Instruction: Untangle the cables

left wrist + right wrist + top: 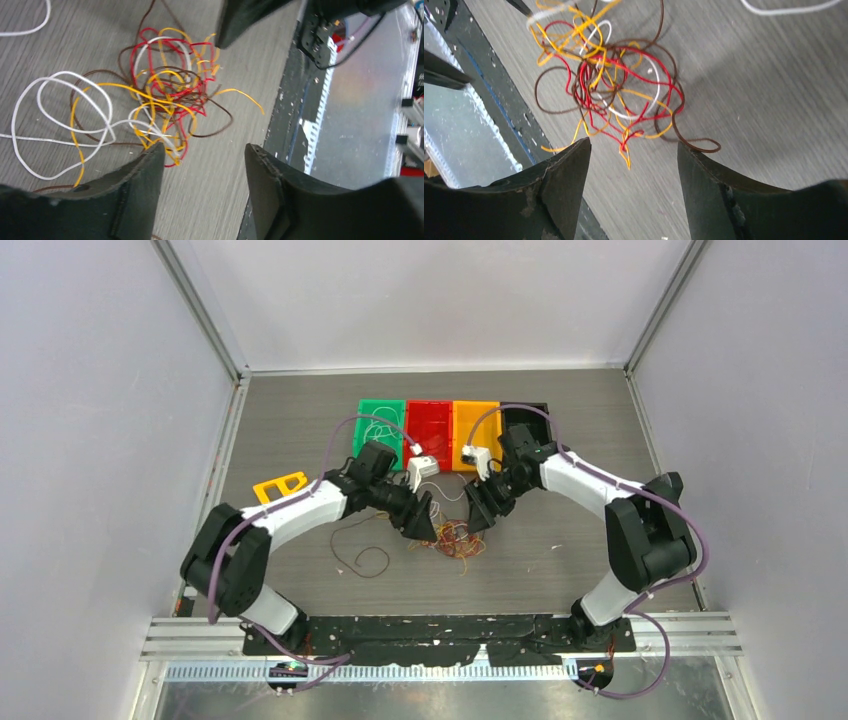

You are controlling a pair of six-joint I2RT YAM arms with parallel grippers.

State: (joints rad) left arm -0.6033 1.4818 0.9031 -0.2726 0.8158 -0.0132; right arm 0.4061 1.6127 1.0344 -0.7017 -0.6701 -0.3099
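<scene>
Hovering left tool (205, 155) with jaws parted, gripping nothing. Hovering right tool (634, 150) likewise parted and empty. Flanking the cables (455, 538) from 10 and 1 o'clock in the top view. Noting red, yellow, brown and white loops lying knotted on the grey counter (560, 560), at about 11 o'clock in each wrist view.

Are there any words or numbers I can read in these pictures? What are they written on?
None. No word, number or sign can be read on the green tray, the red tray, the orange tray, the cables or the table.
The small board with a green light at the near edge is too small to read.
</scene>
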